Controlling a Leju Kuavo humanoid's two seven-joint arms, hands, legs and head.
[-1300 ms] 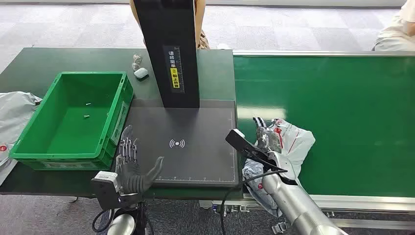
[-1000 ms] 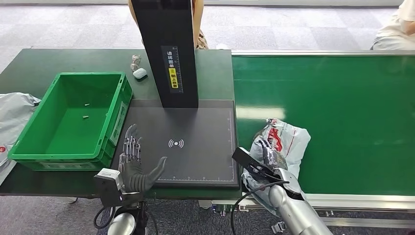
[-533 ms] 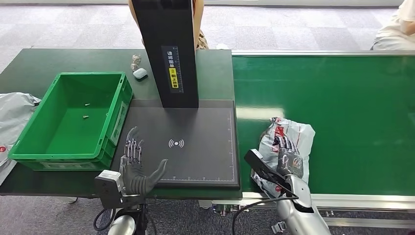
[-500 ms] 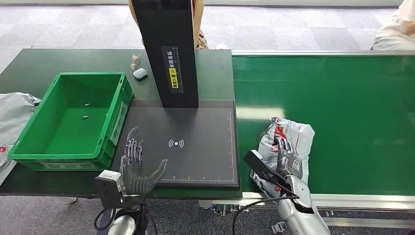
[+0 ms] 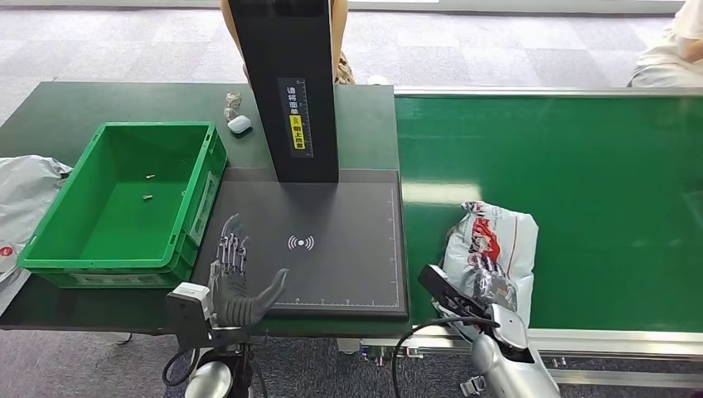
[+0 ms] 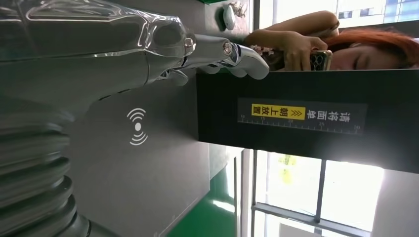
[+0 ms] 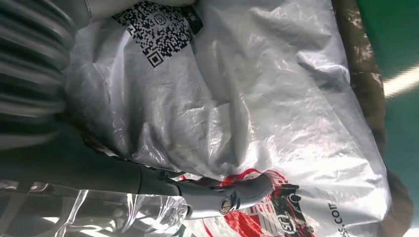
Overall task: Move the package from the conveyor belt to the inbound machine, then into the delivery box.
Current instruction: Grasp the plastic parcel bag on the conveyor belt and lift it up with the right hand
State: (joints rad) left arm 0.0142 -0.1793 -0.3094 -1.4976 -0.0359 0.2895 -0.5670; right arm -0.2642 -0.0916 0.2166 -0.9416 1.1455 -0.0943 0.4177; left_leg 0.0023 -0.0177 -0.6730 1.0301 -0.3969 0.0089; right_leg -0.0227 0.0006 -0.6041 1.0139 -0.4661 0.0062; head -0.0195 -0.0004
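The package (image 5: 491, 249), a crinkled white plastic mailer with red print, lies on the green conveyor belt (image 5: 597, 182) at its near left corner, just right of the inbound machine (image 5: 311, 240). The right hand (image 5: 489, 286) rests on the package's near end, fingers (image 7: 222, 197) draped over the plastic; whether it has a real grip, I cannot tell. The left hand (image 5: 236, 278) hovers over the machine's near left corner, fingers spread, holding nothing. The green delivery box (image 5: 124, 199) sits left of the machine.
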